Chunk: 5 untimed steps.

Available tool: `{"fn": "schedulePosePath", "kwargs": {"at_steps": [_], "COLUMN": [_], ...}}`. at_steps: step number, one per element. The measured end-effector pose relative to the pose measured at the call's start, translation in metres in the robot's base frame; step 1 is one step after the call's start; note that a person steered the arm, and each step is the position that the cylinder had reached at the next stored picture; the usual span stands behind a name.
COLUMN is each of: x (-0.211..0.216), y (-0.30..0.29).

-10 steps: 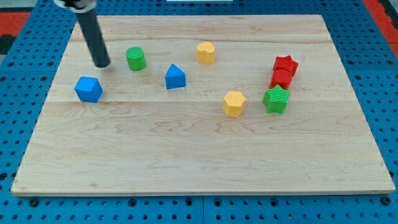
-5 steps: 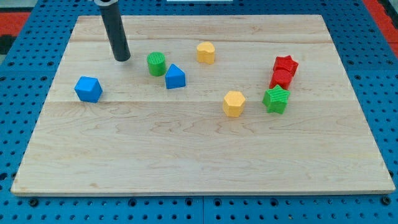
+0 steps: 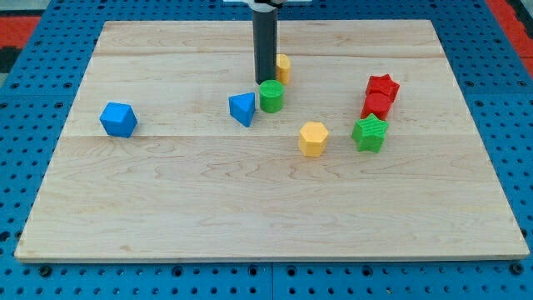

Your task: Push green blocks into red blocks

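Note:
My tip [image 3: 265, 81] stands just above the green cylinder [image 3: 271, 96], touching or nearly touching its upper left edge. The rod partly hides a yellow block [image 3: 283, 67] behind it. A blue wedge block [image 3: 243, 108] sits against the cylinder's left side. At the view's right, a red star block [image 3: 382, 86] and a second red block [image 3: 376, 104] sit together, with a green star block [image 3: 370, 133] touching them from below.
A yellow hexagonal block [image 3: 313, 138] lies between the green cylinder and the green star. A blue block [image 3: 117, 119] sits alone at the view's left. The wooden board [image 3: 266, 208] rests on a blue pegboard.
My tip has swept from the view's left to the middle. The green cylinder has slid right past the blue wedge, which was nudged and turned slightly.

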<state>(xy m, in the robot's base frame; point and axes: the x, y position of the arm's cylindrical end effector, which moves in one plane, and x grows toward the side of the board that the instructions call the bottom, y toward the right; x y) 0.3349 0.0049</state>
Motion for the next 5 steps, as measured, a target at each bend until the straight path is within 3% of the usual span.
{"fn": "schedulePosePath", "kwargs": {"at_steps": [1,2,3,4,5], "x": [0.007,0.008,0.019,0.025,0.046], "y": [0.019,-0.065,-0.071,-0.022,-0.017]}}
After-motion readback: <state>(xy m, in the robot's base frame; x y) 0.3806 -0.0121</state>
